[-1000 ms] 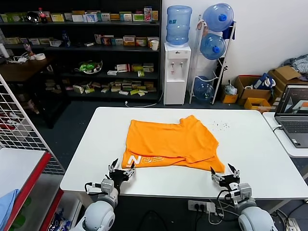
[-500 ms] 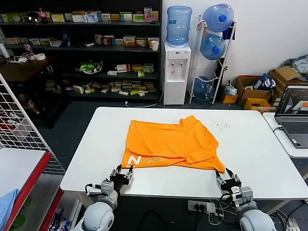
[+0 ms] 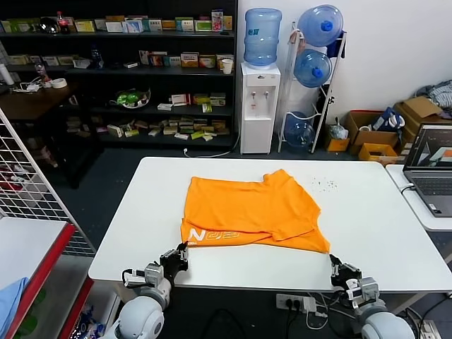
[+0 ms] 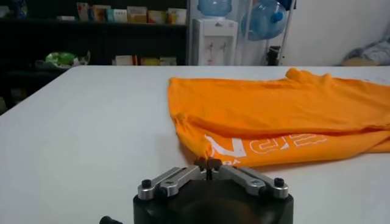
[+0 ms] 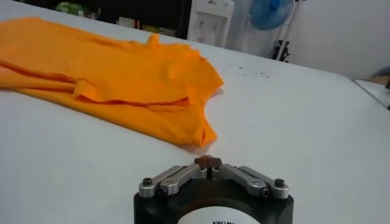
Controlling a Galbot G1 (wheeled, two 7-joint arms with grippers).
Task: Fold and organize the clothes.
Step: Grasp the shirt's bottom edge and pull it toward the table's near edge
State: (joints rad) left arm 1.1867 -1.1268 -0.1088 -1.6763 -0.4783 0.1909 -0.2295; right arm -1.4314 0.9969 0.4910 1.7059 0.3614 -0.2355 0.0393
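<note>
Partly folded already: bright orange short-sleeved cotton T-shirt (image 3: 248, 212) lying flat in the middle of the white rectangular table (image 3: 381, 212), doubled over so that a band with white printed lettering faces up along the near left edge. Near right corner ending in a loose point, with a sleeve flap layered just above it, seen plainly from the right wrist.

Left hand (image 3: 174, 258) low at the near table edge, at the lettered corner, fingers drawn together at the tips and pinching the cloth. Right hand (image 3: 344, 271) likewise low at the near edge, a little out from the pointed corner, fingers met at the tips, empty. No contact with the fabric from the right hand.

Step in hand, by the look of it: taking hold of the cloth by its two near corners, the left one held, the right one not yet.

Next move probably calls for opening the right hand, reaching forward to the near hem, pinching both layers at the pointed corner together, then lifting evenly and carrying the hem toward the far edge. Uneven lift likely to skew the fold or spill the loose sleeve flap.
</note>
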